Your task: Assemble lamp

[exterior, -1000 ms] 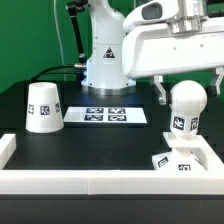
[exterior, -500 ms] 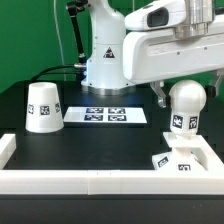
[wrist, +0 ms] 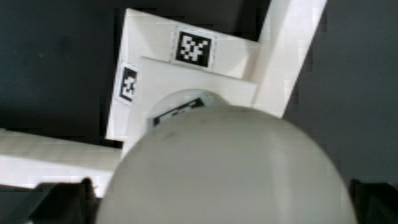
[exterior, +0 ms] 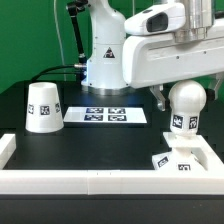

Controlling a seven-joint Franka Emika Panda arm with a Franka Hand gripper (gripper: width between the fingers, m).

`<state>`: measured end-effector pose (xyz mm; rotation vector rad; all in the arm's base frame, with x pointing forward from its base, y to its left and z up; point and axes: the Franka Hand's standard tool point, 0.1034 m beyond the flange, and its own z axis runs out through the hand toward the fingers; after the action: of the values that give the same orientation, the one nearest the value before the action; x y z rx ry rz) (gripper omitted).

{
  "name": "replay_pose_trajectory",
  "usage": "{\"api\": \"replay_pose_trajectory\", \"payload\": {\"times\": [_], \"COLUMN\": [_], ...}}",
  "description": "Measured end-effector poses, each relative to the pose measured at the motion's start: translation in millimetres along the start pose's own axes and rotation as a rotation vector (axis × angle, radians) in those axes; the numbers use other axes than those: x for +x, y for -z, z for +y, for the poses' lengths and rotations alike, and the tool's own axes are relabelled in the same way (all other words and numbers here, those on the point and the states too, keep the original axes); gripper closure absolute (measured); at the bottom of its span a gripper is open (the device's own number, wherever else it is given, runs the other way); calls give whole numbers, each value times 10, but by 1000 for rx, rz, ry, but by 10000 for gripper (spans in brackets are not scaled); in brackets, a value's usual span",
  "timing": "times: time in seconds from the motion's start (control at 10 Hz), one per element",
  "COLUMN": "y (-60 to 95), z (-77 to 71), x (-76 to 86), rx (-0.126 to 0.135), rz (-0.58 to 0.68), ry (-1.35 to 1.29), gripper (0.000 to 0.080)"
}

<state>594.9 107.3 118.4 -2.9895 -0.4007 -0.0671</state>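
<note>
The ball-shaped bulb (exterior: 186,108) stands upright on the small square base (exterior: 176,162) at the exterior view's right, in the corner of the white rail. My gripper (exterior: 187,98) hangs over the bulb with a dark finger (exterior: 160,97) on each side of it. The jaws stand wide on either side of the bulb. In the wrist view the bulb (wrist: 214,160) fills the space between the fingertips (wrist: 63,203), and the tagged base (wrist: 187,55) lies below it. The tapered shade (exterior: 43,107) stands alone at the left.
The marker board (exterior: 105,115) lies flat mid-table in front of the robot's pedestal (exterior: 103,62). A white rail (exterior: 90,181) runs along the front edge and up the right side (exterior: 212,150), close beside the base. It also shows in the wrist view (wrist: 294,50).
The gripper has come down a little around the bulb. The bulb, base and shade have not moved.
</note>
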Motion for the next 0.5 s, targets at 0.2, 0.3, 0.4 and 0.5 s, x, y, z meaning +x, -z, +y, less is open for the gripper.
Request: {"api": "replay_pose_trajectory", "payload": {"times": [0.2, 0.3, 0.4, 0.5], "y": [-1, -1, -1, -1], "z": [4, 4, 4, 3], "x": [-1, -1, -1, -1], "rx": [0, 0, 1, 2], "rz": [0, 0, 0, 0], "ry": [-1, -1, -9, -26], "gripper": [101, 101, 101, 101]}}
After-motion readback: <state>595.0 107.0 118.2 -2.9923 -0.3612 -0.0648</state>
